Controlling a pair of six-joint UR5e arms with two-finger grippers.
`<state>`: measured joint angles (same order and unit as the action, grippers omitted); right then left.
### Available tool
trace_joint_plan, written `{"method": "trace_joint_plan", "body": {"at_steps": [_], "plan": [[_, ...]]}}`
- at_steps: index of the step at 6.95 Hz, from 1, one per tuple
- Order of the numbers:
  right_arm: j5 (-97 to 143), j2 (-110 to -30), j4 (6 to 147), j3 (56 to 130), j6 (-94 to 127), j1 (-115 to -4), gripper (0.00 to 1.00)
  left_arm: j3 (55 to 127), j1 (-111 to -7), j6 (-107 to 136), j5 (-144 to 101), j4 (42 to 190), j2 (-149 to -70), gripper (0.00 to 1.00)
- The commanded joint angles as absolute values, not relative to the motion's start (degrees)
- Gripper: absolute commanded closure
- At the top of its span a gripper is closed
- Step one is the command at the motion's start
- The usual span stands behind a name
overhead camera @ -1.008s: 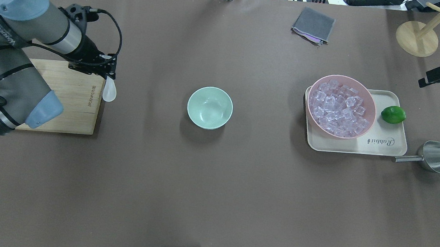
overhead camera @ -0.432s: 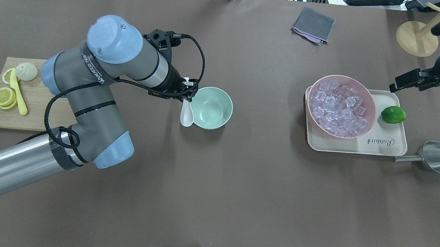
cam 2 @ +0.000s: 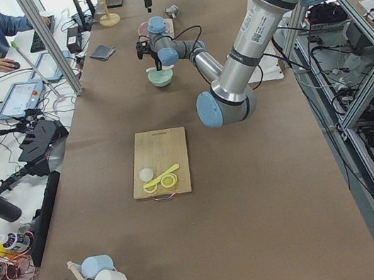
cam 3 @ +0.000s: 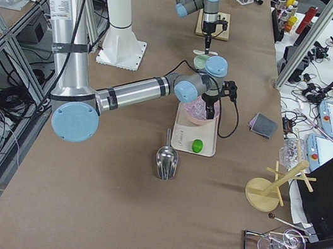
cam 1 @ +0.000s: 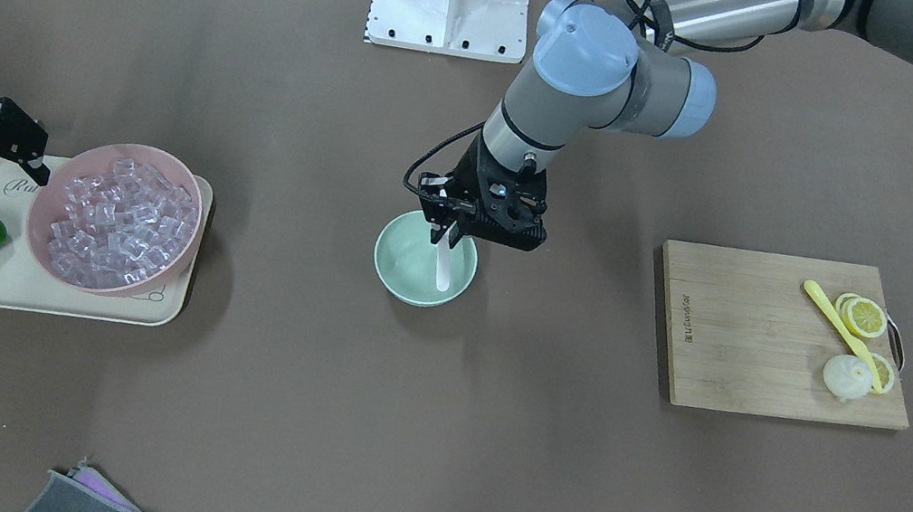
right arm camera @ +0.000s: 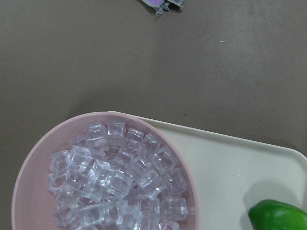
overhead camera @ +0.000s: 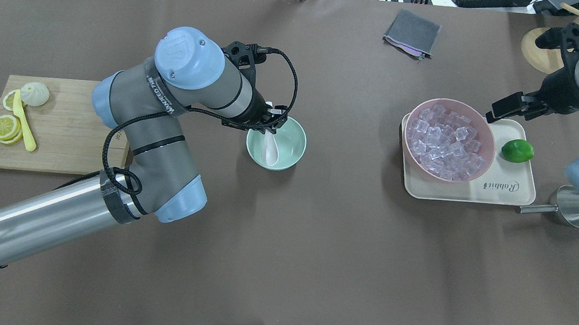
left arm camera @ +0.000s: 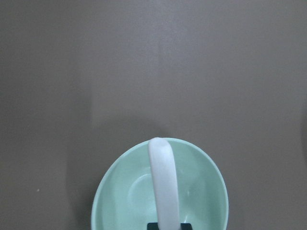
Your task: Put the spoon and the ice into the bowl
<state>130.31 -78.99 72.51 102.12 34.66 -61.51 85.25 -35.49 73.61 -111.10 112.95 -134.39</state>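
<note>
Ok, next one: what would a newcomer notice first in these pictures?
The big grey left arm reaches to mid-table, its claw gripping a white spoon by the handle, scoop pointing down into the small green bowl. Next comes the pink bowl heaped with ice cubes, on a cream tray at the robot's right, with a lime beside it.

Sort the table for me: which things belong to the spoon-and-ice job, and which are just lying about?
Job: spoon, in left claw, over mint-green bowl; ice cubes in pink bowl.
Lying about: lime, tray, metal scoop, cutting board, lemon slices, grey cloth.
</note>
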Motion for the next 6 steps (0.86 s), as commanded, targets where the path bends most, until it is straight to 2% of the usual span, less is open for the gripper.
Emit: {"method": "trace_joint_plan", "body": {"at_steps": [1,2,3,4,5,6], "plan": [[129.29,-78.31,72.51,102.13,35.68,-59.95,0.02,81.40,-35.51,73.30,-108.65,117.31,-135.44,1.00],[129.20,-78.40,72.51,101.95,35.77,-59.07,0.02,80.86,-35.68,73.30,-108.37,117.94,-135.35,1.00],[129.29,-78.31,72.51,102.13,36.03,-58.89,0.02,80.86,-35.77,73.30,-108.37,117.95,-135.35,0.81],[129.11,-78.31,72.51,102.04,36.64,-58.19,0.02,80.86,-36.03,73.30,-108.37,117.95,-135.35,0.48],[128.50,-78.14,72.51,102.04,36.82,-57.57,0.02,80.86,-36.38,73.21,-108.37,118.04,-135.35,0.05],[127.71,-78.13,72.51,102.04,36.91,-56.79,0.02,80.95,-36.91,73.04,-108.37,118.12,-135.18,0.02]]}}
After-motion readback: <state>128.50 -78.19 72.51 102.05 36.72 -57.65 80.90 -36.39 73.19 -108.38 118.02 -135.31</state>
